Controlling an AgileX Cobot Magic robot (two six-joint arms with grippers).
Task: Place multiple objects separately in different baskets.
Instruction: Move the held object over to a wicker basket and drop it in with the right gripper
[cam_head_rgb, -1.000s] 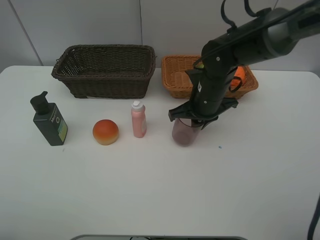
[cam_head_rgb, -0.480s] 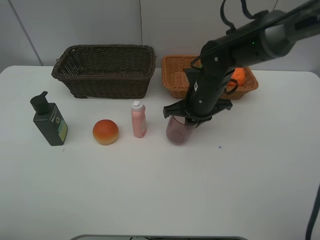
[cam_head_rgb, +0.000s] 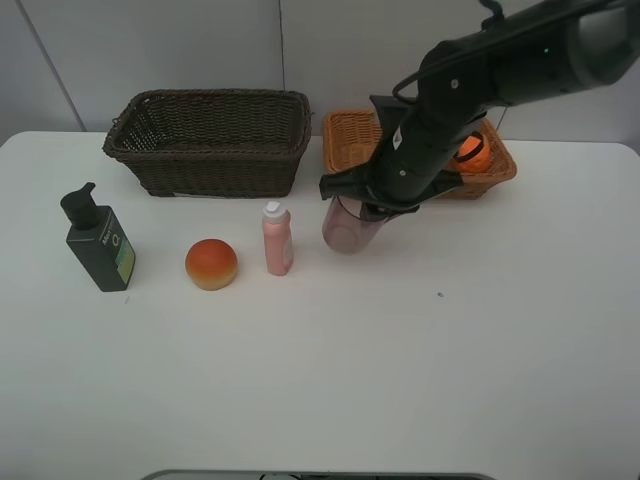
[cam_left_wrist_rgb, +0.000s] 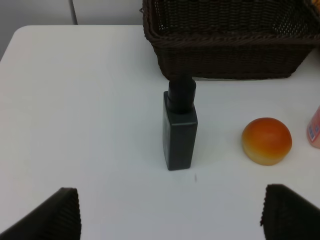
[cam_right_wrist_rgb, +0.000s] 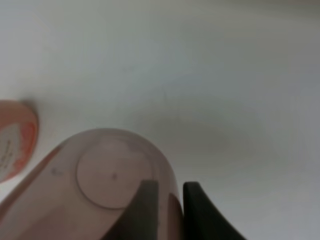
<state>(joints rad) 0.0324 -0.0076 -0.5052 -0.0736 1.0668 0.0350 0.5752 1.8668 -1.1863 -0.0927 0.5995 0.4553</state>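
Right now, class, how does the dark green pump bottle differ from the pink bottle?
The dark green pump bottle is boxy; the pink bottle is rounded and slimmer. The green one carries a black pump, the pink one a white cap. Both stand upright on the table.

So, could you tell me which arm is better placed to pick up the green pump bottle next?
Left: the left gripper, open, faces the pump bottle head-on, while the right gripper is shut on the wall of the purple cup, over by the tan basket.
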